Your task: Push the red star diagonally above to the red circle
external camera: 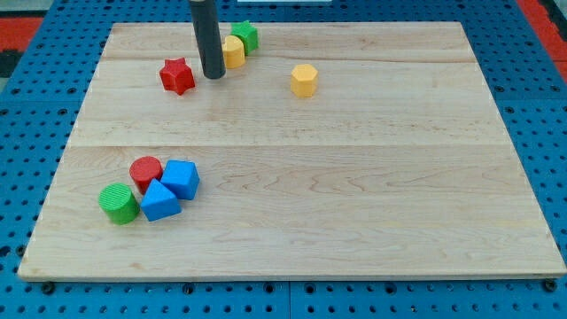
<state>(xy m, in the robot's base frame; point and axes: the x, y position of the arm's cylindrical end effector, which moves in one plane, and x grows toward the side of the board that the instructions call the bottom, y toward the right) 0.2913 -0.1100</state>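
Pale wooden board on blue pegboard. Dark rod cut off at the view's top; my tip near the board's top edge, just right of the red star-shaped block, small gap between. No pincer on this arm, only the rod. Partly hidden behind rod: yellow block, shape unclear, touching green block. Yellow hexagonal block alone further right. Near bottom-left corner, clustered: red cylinder, blue cube, blue wedge-like block, green ridged cylinder.

Wooden board with coloured blocks
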